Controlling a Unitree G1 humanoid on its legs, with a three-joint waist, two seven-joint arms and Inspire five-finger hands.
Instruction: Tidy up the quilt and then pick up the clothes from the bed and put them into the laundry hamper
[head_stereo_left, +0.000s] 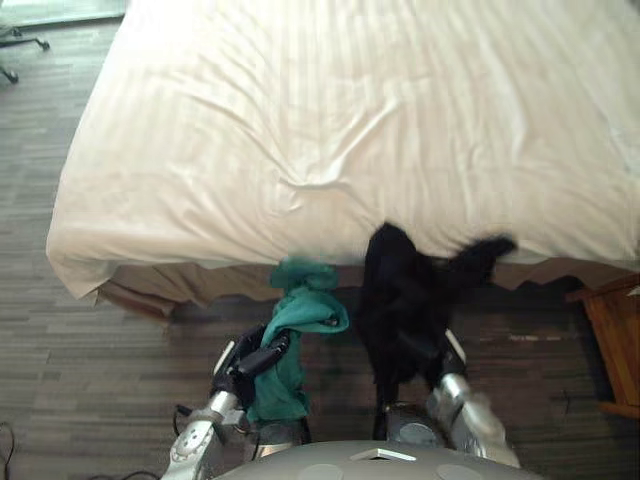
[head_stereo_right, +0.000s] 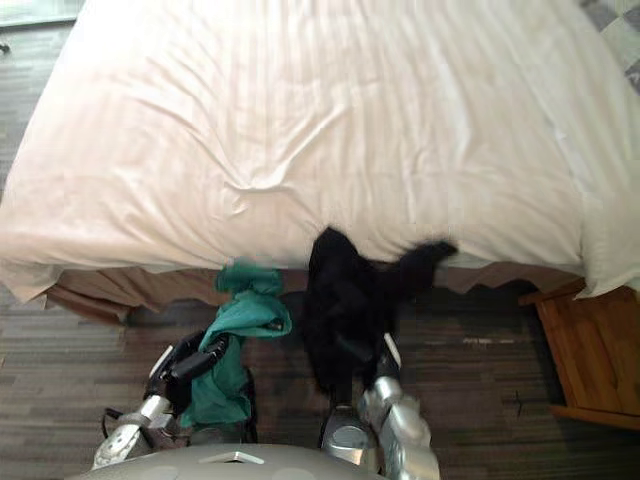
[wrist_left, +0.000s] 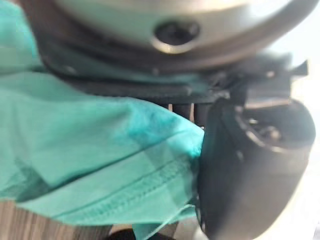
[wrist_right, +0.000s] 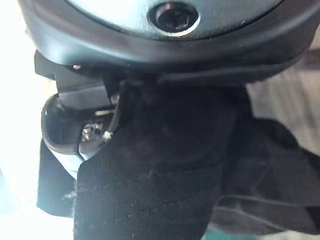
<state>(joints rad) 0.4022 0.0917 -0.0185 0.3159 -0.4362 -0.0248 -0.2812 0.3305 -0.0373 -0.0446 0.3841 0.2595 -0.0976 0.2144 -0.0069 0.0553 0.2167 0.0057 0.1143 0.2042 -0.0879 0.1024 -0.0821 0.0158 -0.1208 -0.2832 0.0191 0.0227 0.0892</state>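
Left eye view: a green garment (head_stereo_left: 305, 310) hangs in a bunched, twisted strip at lower centre of the frame, just in front of the near edge of the bed (head_stereo_left: 190, 282). Its top sits level with the bed's brown side and its tail drops toward the floor (head_stereo_left: 60, 380). The left hand (head_stereo_left: 258, 360) is clenched round the middle of it. In the left wrist view, teal cloth with a stitched hem is pressed against the dark thumb (wrist_left: 250, 165).

To the right of it, near but apart from it, hangs a black garment (head_stereo_left: 400, 300), a larger dark mass. One sleeve or end is flung out to the right against the overhanging edge of the quilt (head_stereo_left: 350, 120). In the right wrist view this black cloth drapes over the right hand (wrist_right: 62, 125). The thumb is closed against the cloth, gripping it, and the fingers are buried beneath it.

Spread over the whole bed, the quilt fills the upper two thirds of the frame. It is cream with fine stripes and lies mostly flat, with shallow creases running toward the near edge at centre. Its border hangs over the side and left corner of the bed.

Dark wood-look planks cover the floor. A brown wooden stand (head_stereo_right: 590, 350) sits at the right edge beside the bed, and part of a wheeled chair base (head_stereo_left: 15, 45) shows in the upper left corner.
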